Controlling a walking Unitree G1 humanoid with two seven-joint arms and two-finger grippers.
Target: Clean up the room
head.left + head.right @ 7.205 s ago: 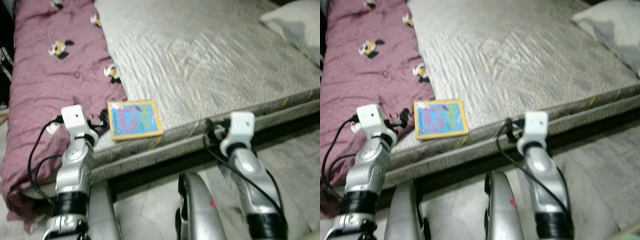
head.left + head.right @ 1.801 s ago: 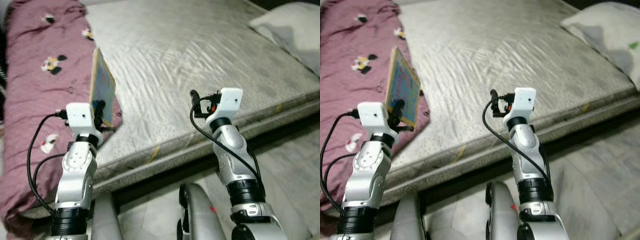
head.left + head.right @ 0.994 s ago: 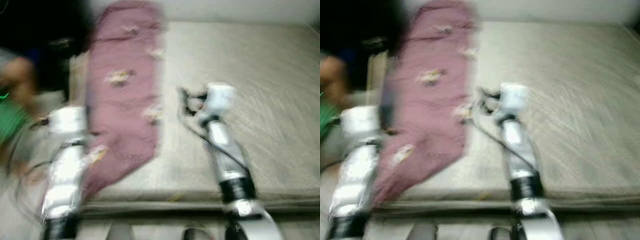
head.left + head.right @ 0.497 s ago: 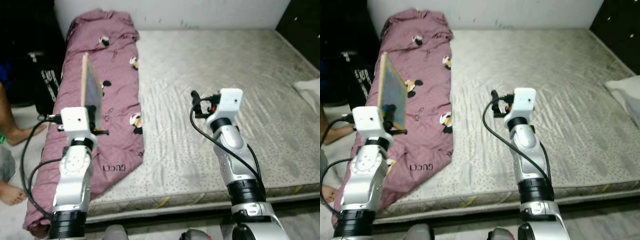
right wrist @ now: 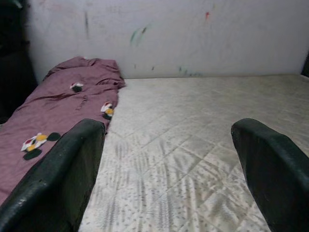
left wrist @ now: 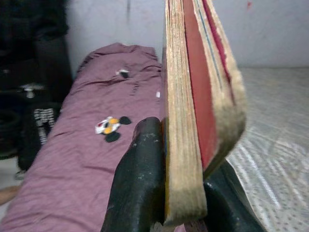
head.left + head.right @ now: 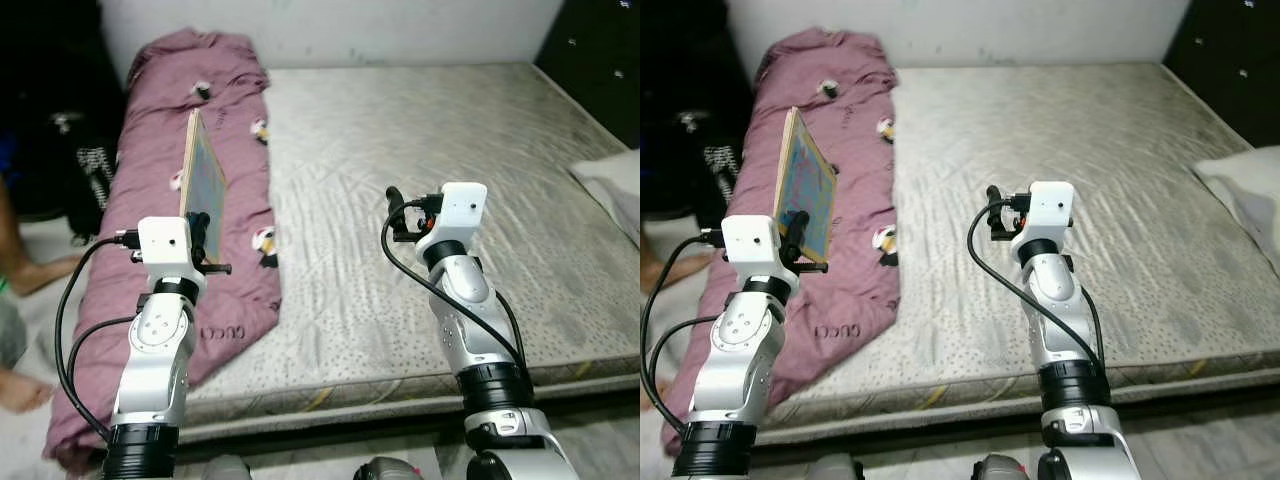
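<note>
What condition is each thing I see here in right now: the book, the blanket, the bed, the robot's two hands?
Book: upright on edge, held above the blanket.
Left end effector: shut on the book.
Right end effector: open, empty, raised over the mattress.
Purple blanket: rumpled, lying along the mattress's left side.
Mattress: bare.
Pillow: lying at the right edge.

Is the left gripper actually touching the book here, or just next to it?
Touching. In the left wrist view the left gripper has both black fingers pressed against the covers of the book.

Book off mattress, in left claw
</note>
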